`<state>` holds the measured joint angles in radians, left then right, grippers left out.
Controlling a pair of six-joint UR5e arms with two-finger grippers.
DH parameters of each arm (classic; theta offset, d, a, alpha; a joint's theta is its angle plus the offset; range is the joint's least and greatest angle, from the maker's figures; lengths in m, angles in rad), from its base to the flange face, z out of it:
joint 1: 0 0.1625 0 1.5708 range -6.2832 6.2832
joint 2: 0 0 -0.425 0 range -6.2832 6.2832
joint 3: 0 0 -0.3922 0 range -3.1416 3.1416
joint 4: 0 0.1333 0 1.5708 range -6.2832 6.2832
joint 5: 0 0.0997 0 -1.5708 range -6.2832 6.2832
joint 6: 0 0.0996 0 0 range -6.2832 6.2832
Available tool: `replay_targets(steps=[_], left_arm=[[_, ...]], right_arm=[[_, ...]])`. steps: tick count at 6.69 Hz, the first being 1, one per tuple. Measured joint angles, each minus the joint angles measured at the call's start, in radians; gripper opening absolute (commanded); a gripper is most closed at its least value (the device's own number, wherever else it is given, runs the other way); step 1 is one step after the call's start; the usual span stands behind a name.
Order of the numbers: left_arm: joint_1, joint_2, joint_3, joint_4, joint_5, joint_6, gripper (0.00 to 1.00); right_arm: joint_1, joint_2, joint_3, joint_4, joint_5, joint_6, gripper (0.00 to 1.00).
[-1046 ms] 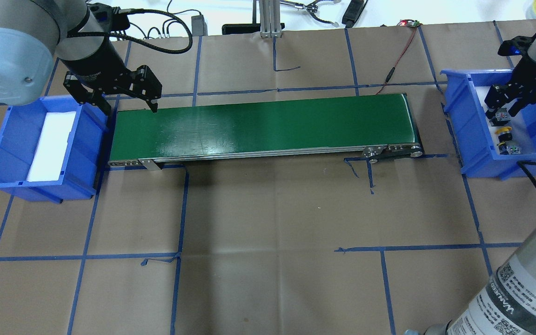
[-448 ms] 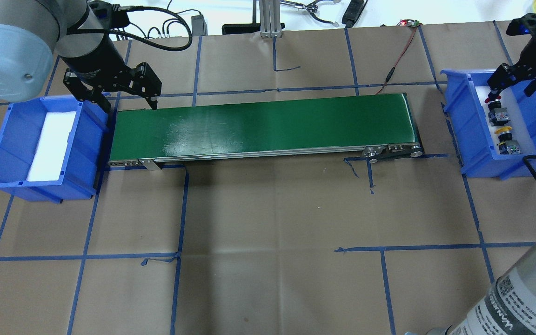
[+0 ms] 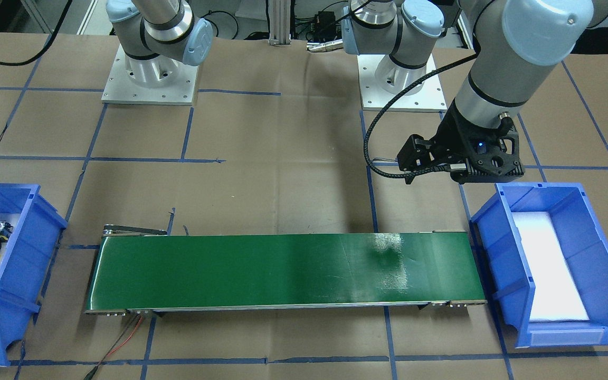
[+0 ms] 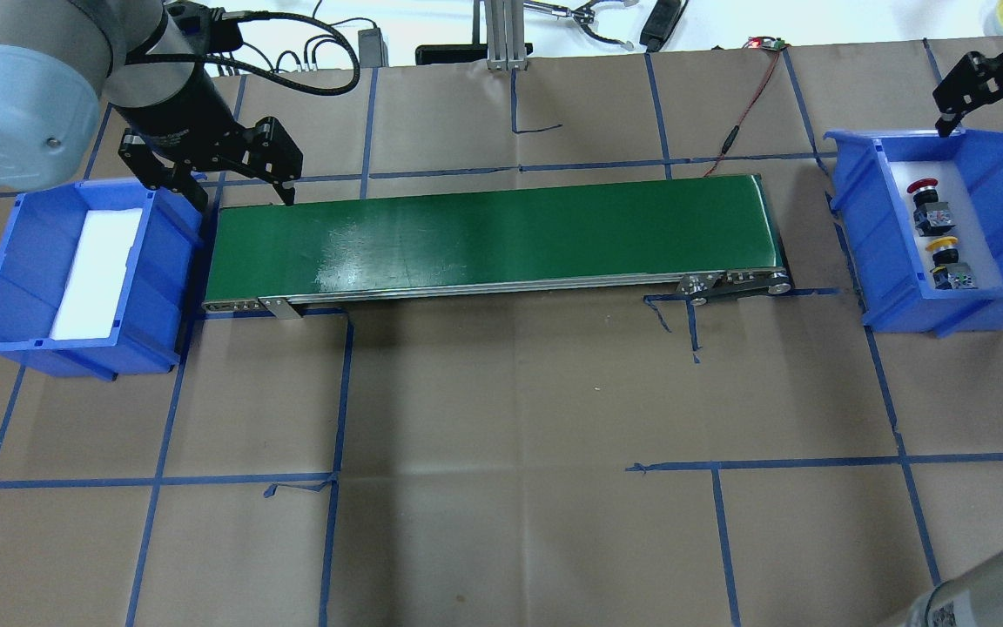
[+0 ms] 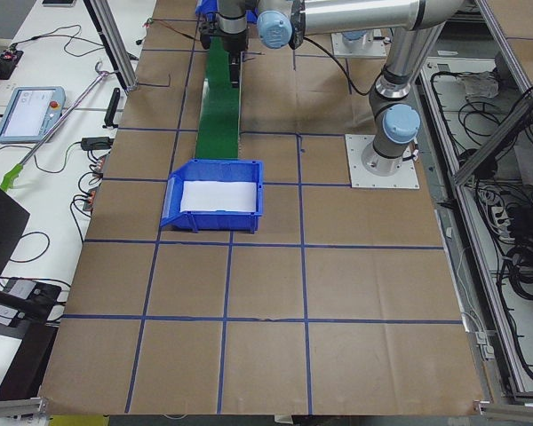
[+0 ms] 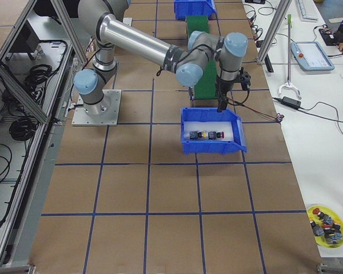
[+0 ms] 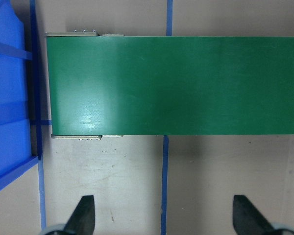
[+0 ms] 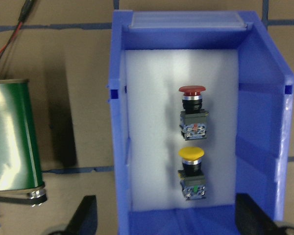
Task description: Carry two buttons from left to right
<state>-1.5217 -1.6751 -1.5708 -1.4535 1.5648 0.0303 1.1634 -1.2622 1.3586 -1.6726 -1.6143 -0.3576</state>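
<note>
At far left of the brown-paper, blue-taped worktop [image 4: 501, 392]: blue plastic bin with white foam liner [image 4: 5, 261]. Just beside it, long green conveyor belt [image 4: 493, 235]; left fingers [image 4: 279, 165] raised near its end, spread wide, holding nothing. At right: second blue foam-lined bin [image 4: 858, 226], containing the red mushroom-cap push-button [image 4: 926, 200] and the yellow mushroom-cap push-button [image 4: 945, 261], side-lying, near each other, not touching. Hazard, as judged: a low sideways move could clip this bin's wall and roll the buttons. Above it, right fingers [image 4: 963, 87], wide apart, empty.
</note>
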Motion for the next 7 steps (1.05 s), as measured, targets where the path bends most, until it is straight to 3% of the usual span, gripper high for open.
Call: replay_targets(steps=[1,3,5,7], left_arm=[[0.0,0.0,0.0,0.0,0.0,0.0,1.0],[0.0,0.0,0.0,0.0,0.0,0.0,1.0],[0.0,-0.001,0.0,0.0,0.001,0.0,1.0],[0.0,-0.002,0.0,0.0,0.002,0.0,1.0]], right_arm=[[0.049,-0.073,0.012,0.084,0.002,0.093,0.97],[0.151,-0.248,0.12,0.146,0.005,0.262,0.97],[0.262,-0.385,0.277,0.103,0.005,0.363,0.99],[0.343,-0.403,0.343,0.038,0.005,0.406,1.0]])
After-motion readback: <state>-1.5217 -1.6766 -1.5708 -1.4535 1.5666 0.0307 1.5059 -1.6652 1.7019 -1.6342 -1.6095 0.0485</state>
